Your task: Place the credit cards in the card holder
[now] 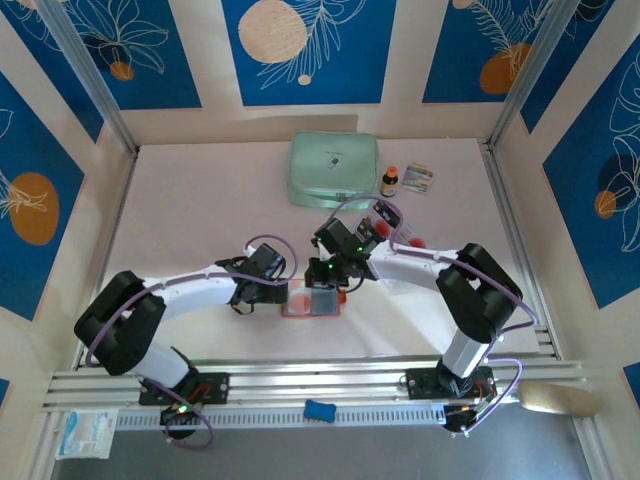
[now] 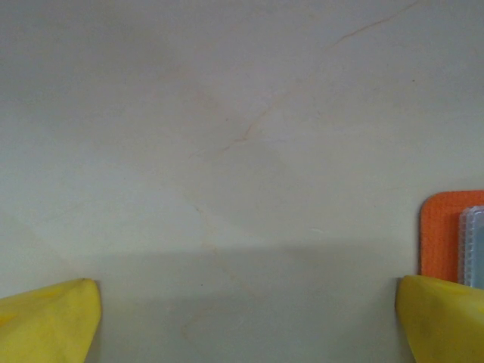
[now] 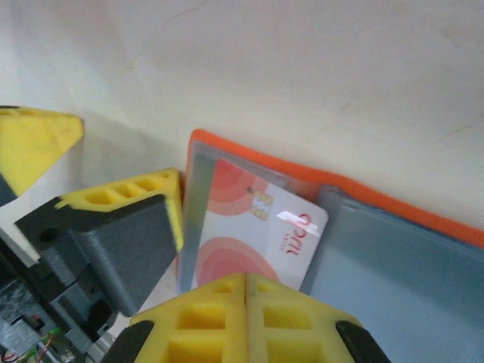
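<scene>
The orange card holder [image 1: 300,308] lies open on the table between the two arms, its grey pockets [image 3: 393,265] facing up. A pale credit card [image 3: 257,234] with red circles and a chip sits partly inside the left clear pocket. My right gripper [image 3: 246,283] is shut, its yellow fingertips pressed together over the card's near edge, which they hide. My left gripper [image 2: 246,325] is open and low over the table. Its right finger [image 2: 442,318] rests at the holder's orange left edge [image 2: 439,234]. That finger [image 3: 128,204] also shows in the right wrist view, next to the pocket.
A mint-green zip case [image 1: 333,168], a small bottle [image 1: 389,181] and a printed packet [image 1: 419,179] stand at the back. Reddish items [image 1: 412,240] lie behind the right arm. A blue piece [image 1: 320,410] sits on the front rail.
</scene>
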### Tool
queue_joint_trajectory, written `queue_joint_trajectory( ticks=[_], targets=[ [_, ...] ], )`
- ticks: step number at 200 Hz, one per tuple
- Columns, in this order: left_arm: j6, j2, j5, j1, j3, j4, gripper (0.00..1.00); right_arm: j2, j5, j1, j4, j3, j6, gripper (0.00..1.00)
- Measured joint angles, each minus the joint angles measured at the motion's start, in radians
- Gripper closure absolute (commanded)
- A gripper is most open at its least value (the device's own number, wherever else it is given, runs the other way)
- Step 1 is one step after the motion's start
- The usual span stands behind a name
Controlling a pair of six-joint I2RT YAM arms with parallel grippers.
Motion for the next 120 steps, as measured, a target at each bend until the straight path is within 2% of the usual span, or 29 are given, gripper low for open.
queue_joint_trajectory(
  ticks=[77, 120],
  targets=[
    [0.000, 0.000, 0.000, 0.000, 0.000, 0.001, 0.00, 0.078, 0.000, 0.005, 0.002, -0.011, 0.004, 1.00],
    [0.000, -0.001, -0.001, 0.000, -0.002, 0.004, 0.00, 0.132, 0.000, 0.036, -0.004, 0.051, 0.004, 1.00]
  ],
)
